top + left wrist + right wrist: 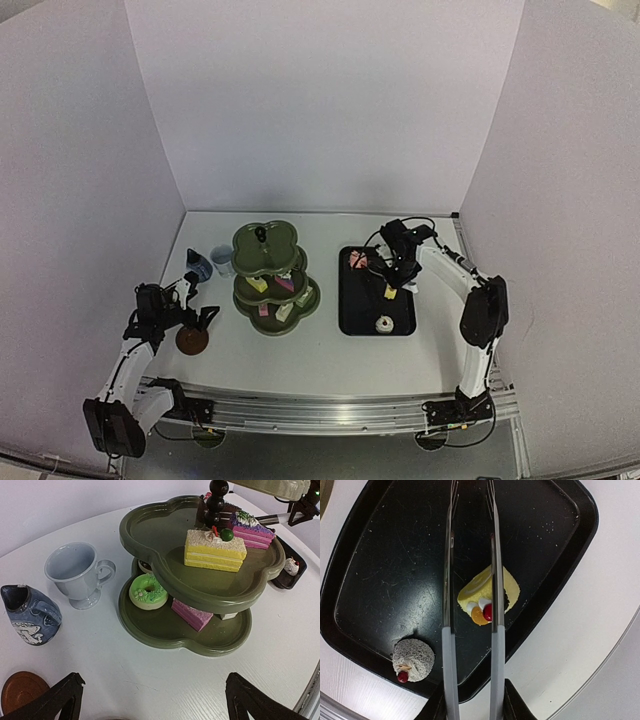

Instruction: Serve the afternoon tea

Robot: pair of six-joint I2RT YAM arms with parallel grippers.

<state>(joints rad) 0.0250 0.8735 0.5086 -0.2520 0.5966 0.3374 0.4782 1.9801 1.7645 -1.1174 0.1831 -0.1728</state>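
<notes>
Right claw (472, 704) clenched on tongs (447, 580), yellow pastry (472, 590) just ahead beneath one tong blade; left claw (155, 705) released; tray (385, 555): 3 pastries (357, 260), desk (300, 360): 1 cup (75, 570), 1 jug (30, 612).

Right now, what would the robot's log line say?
left claw: open, empty, facing stand | right claw: holding tongs | tongs: straddling yellow pastry on tray | stand: partly filled
</notes>
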